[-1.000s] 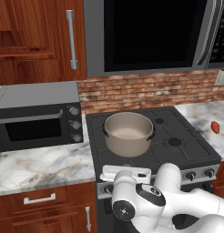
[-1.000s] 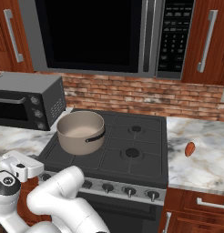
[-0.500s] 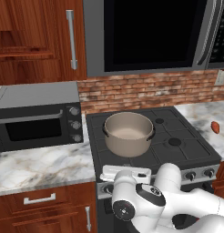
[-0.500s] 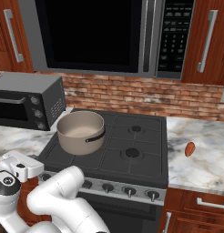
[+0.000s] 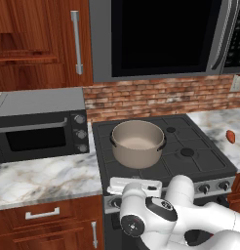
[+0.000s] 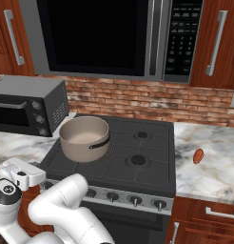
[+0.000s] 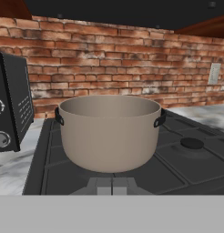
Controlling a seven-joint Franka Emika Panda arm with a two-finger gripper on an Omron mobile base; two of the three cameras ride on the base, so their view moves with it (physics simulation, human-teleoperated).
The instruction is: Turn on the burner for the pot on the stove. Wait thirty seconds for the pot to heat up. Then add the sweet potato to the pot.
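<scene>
The gripper (image 7: 112, 185) is seen low at the front edge of the stove (image 5: 200, 163), at 6 o'clock from the pot (image 5: 138, 143). Its two small tips are pressed tight together, and nothing is held between them.

The stove is made of flat black metal with dark square grates. A shiny steel strip with a row of small round black knobs (image 6: 136, 200) runs along its front. The pot is set on the front left burner (image 7: 86, 175). It is wide and round, with smooth dull grey-beige sides, a pale inside and two little dark handles.

The sweet potato (image 6: 199, 156) is laid on the white marble counter (image 6: 214, 167), at 3 o'clock from the pot and well apart from it. It is small, reddish-orange and pointed at the ends.

At 9 o'clock a boxy grey toaster oven (image 5: 41, 124) is found. Behind, a bumpy red brick wall (image 7: 114, 59) is seen. The buttons on the black microwave (image 6: 185, 35) are too small to be read.
</scene>
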